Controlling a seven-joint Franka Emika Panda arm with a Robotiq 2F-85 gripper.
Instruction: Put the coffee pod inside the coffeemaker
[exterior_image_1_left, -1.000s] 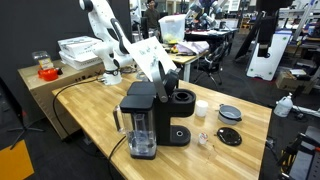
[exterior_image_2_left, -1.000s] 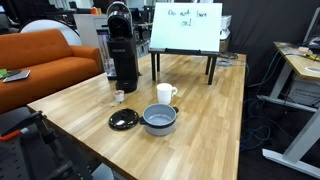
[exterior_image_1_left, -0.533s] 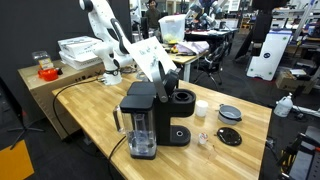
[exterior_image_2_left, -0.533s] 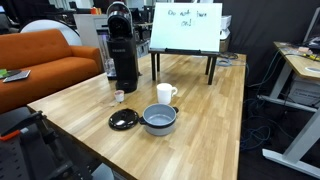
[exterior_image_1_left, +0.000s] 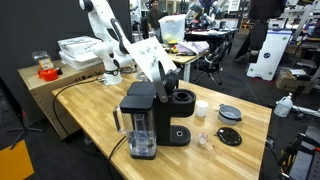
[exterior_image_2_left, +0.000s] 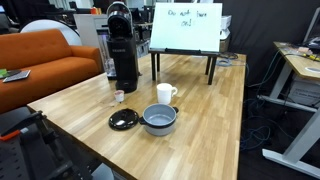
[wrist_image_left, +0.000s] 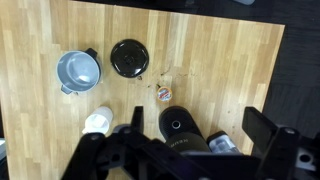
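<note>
In the wrist view the tool (wrist_image_left: 178, 140) is seen spread wide above the bench (wrist_image_left: 230, 60), with nothing held. The coffee pod (wrist_image_left: 164, 93) is laid on the wood just beside the coffeemaker (exterior_image_2_left: 123, 55). Handwriting is seen on the whiteboard (exterior_image_2_left: 186, 25) and reads "Do not turn on!"

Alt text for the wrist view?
The open, empty end effector hangs in front of the coffeemaker, looking straight down at a wooden table. The coffee pod lies on the wood beside it, near a black disc, grey bowl and white cup.
</note>
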